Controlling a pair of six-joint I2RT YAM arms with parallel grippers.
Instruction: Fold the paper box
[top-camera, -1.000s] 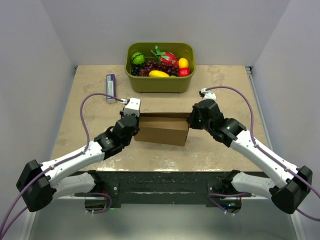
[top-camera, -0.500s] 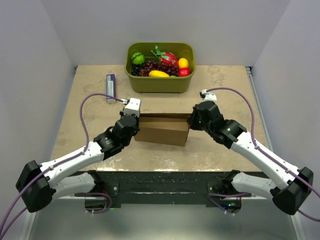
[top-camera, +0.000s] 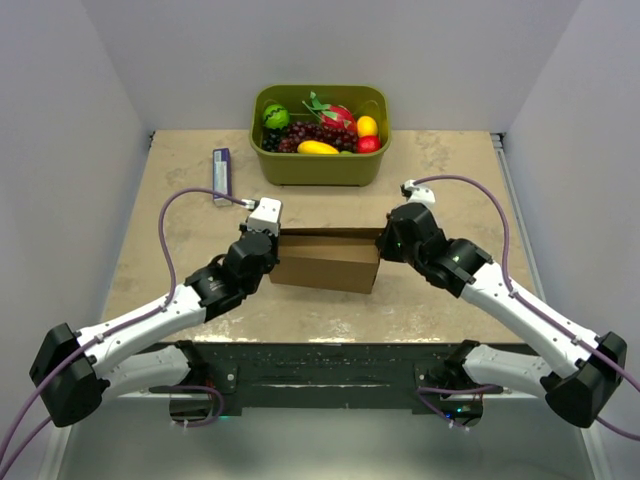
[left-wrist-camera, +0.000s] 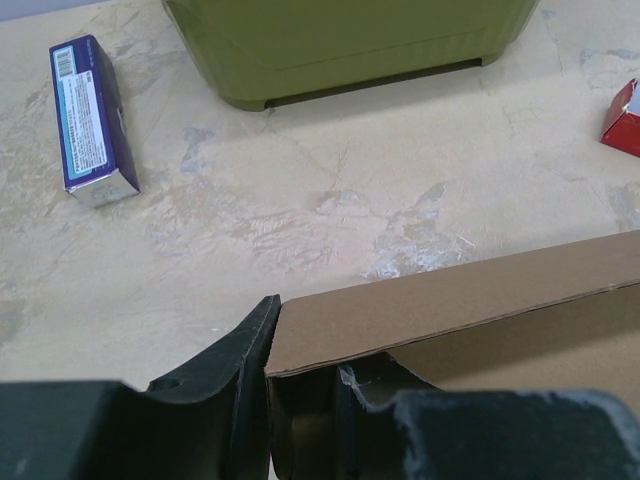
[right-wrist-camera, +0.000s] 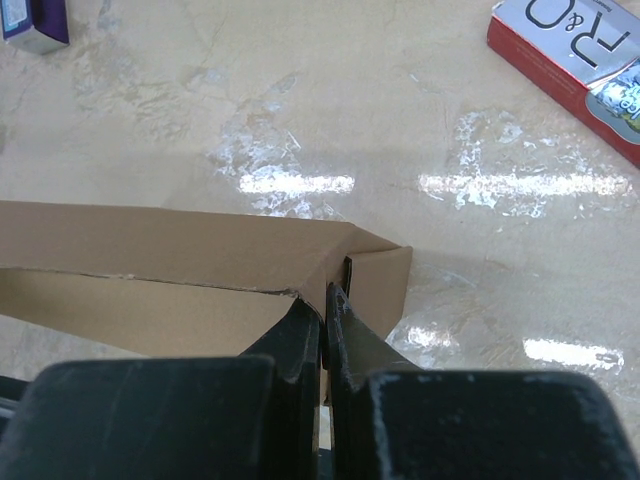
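Observation:
The paper box (top-camera: 325, 262) is a plain brown cardboard box, partly folded, held up over the middle of the table. My left gripper (top-camera: 272, 245) is at its left end. In the left wrist view, one finger sits outside the end wall and the other inside, so my left gripper (left-wrist-camera: 305, 345) is shut on the paper box (left-wrist-camera: 450, 300). My right gripper (top-camera: 385, 240) is at the right end. There my right gripper (right-wrist-camera: 326, 300) is pinched shut on a thin cardboard wall at the corner of the paper box (right-wrist-camera: 180, 250).
An olive-green tub (top-camera: 320, 168) of fruit stands behind the box, close in the left wrist view as the tub (left-wrist-camera: 350, 40). A small purple carton (top-camera: 222, 175) lies at the back left. A red carton (right-wrist-camera: 570, 60) lies on the table beyond the box's right end.
The right wrist has shifted slightly toward the box's right end. The box and the left gripper have stayed where they were.

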